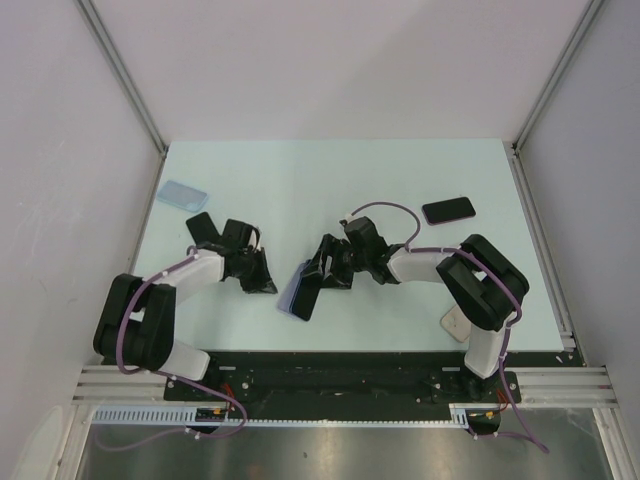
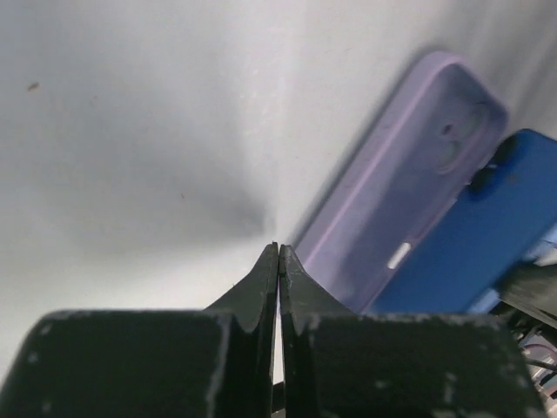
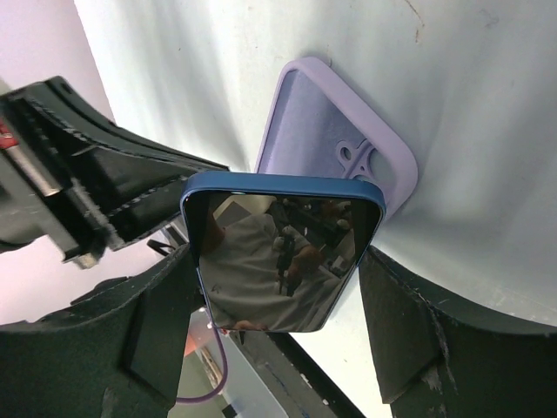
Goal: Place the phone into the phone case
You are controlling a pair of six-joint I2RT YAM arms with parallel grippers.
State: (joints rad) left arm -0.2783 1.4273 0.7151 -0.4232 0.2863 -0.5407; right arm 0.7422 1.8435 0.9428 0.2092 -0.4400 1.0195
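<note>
Clamping the blue phone [image 3: 287,226] by its sides, right gripper [image 3: 278,292] tilts it over the lilac phone case [image 3: 348,131]; left gripper [image 2: 278,252], pinched closed, sits beside the case's long edge.

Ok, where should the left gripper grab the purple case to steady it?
Probably the raised long rim facing the left gripper, coming from that side: the purple case lies flat, open face up, and the phone overlaps its other side.

Lower part of case [image 3: 335,122] hidden behind phone [image 3: 283,261]; left wrist view cuts phone at right edge
</note>
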